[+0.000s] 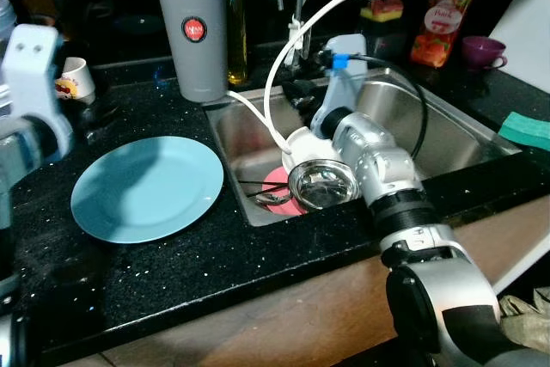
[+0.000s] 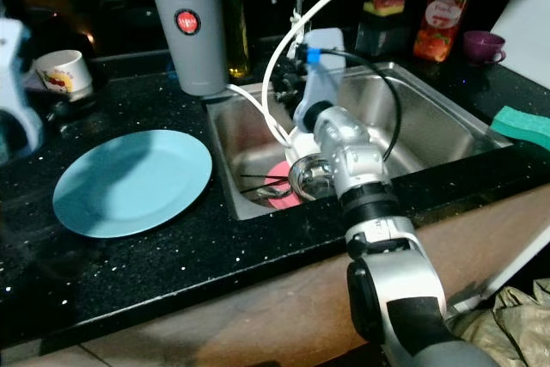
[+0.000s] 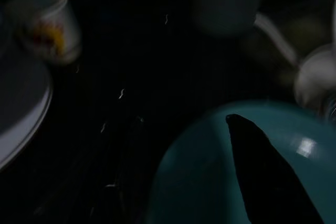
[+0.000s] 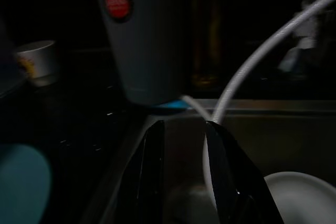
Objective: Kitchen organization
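We reach the right gripper [image 4: 184,171], fingers slightly apart and empty, into the sink [image 1: 447,139]; next it must descend onto the steel bowl [image 1: 323,185].

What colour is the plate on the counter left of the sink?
The plate is light blue, plain with no pattern. It shows best in the left eye view.

soap pump bottle, green sponge [image 1: 525,129]
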Motion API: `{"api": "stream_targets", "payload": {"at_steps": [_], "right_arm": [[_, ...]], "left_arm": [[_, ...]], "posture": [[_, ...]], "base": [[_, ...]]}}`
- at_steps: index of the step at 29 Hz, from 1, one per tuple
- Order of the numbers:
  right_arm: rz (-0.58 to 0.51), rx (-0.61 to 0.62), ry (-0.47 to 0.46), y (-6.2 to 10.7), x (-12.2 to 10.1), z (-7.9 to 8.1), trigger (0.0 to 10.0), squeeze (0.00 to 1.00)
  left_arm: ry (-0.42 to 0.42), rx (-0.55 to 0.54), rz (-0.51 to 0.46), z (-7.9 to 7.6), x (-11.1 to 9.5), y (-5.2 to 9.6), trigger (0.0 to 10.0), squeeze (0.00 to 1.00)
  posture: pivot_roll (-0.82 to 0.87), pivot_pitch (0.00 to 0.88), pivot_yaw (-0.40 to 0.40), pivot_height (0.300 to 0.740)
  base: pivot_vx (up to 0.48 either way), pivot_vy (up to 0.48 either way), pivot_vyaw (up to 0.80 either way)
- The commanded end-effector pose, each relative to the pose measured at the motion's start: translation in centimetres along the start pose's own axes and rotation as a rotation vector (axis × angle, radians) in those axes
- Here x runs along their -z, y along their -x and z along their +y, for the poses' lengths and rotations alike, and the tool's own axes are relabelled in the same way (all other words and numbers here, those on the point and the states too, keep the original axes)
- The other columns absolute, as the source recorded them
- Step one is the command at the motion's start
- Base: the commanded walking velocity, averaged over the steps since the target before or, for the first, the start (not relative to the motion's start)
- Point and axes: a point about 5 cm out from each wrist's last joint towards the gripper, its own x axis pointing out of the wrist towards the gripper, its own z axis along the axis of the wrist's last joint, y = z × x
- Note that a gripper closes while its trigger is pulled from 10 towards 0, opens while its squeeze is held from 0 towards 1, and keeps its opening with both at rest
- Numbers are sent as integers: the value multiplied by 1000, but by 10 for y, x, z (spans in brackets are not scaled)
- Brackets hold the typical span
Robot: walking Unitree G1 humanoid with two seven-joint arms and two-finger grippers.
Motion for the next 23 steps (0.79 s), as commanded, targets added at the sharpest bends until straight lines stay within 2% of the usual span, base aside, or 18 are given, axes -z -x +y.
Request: {"api": "stream_targets", "payload": {"at_steps": [1, 3, 5, 6, 8, 13, 14, 17, 23], "right_arm": [[26, -12, -11, -1, 2, 1, 10000, 0], [31, -15, -22, -2, 3, 1, 10000, 0], [44, -22, -34, -2, 3, 2, 10000, 0], [55, -30, -35, -2, 4, 3, 10000, 0], [69, -42, -36, -2, 5, 5, 10000, 0], [88, -67, -76, -2, 7, 8, 10000, 0], [125, -94, -112, -2, 11, 12, 10000, 0], [152, -110, -130, -2, 14, 15, 10000, 0], [169, -105, -182, 0, 14, 14, 10000, 0]], "left_arm": [[10, -3, 59, 8, 7, 10, 10000, 0], [21, 25, 93, 8, 12, 14, 10000, 0], [87, 49, 115, 9, 17, 18, 10000, 0], [129, 50, 119, 12, 21, 19, 10000, 1000], [190, 62, 120, 13, 26, 21, 10000, 1000], [198, 41, 175, 14, 39, 21, 10000, 1000], [203, 36, 227, 15, 48, 25, 10000, 0], [229, 48, 264, 16, 55, 28, 10000, 0], [338, 72, 334, 15, 73, 31, 10000, 0]], "posture": [[73, 75, -28, 740], [73, 73, -28, 740], [70, 76, -25, 740], [67, 77, -26, 740], [67, 77, -26, 740], [62, 82, -30, 740], [54, 86, -29, 740], [50, 93, -27, 740], [52, 92, -25, 740]], "base": [[0, 0, 0], [0, 0, 0], [0, 0, 0], [0, 0, 0], [0, 0, 0], [0, 0, 0], [0, 0, 0], [0, 0, 0], [0, 0, 0]]}}
